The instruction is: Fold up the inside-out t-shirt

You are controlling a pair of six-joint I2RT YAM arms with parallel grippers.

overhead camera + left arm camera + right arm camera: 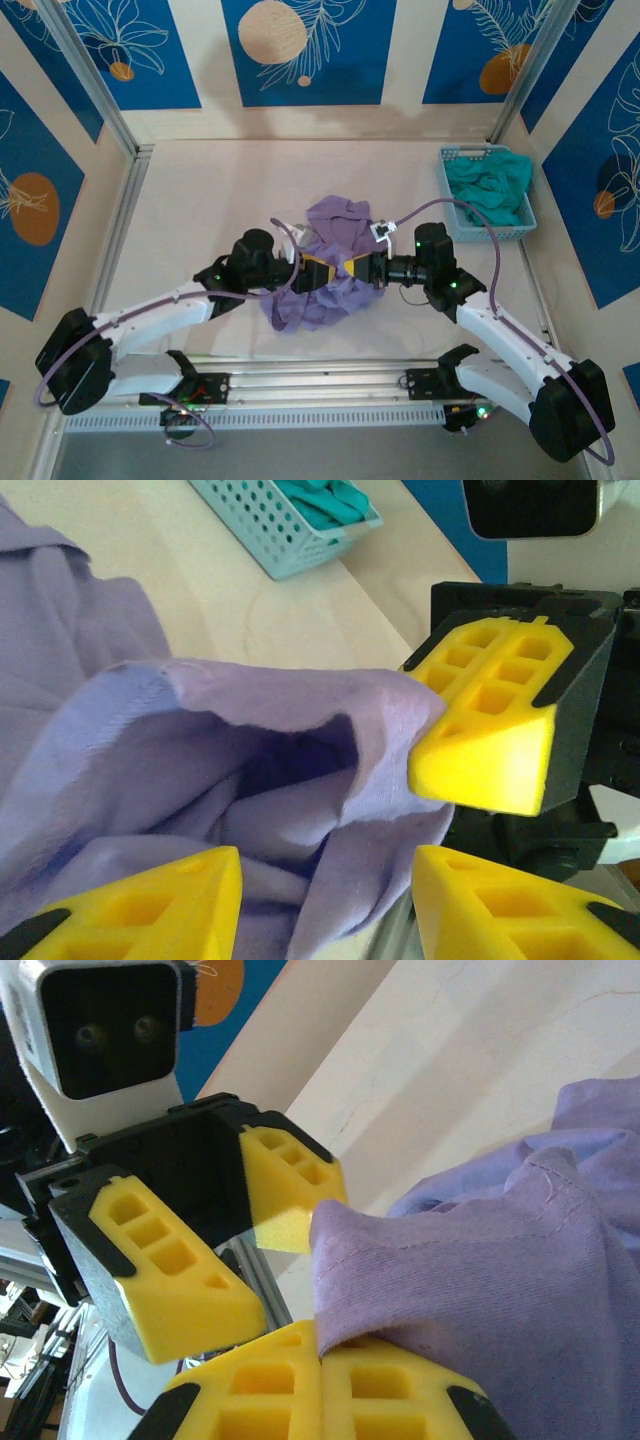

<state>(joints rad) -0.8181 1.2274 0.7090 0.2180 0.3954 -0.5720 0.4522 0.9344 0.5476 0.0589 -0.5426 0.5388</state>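
On the desk (200,190) the lavender t-shirt (335,220) lies bunched at centre, a teal basket (495,233) far right. Wrist views add: right end effector (320,1395) pressed together, pinching its stitched edge; left end effector (328,880) spread.

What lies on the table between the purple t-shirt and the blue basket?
In the top view, only bare table separates t-shirt and basket; the right arm's purple cable arches over it.

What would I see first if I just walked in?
A crumpled purple t-shirt lies in the middle of the table. The bright yellow right fingers pinch its edge, and the left fingers stand open close by. A teal garment fills the blue basket at the far right.
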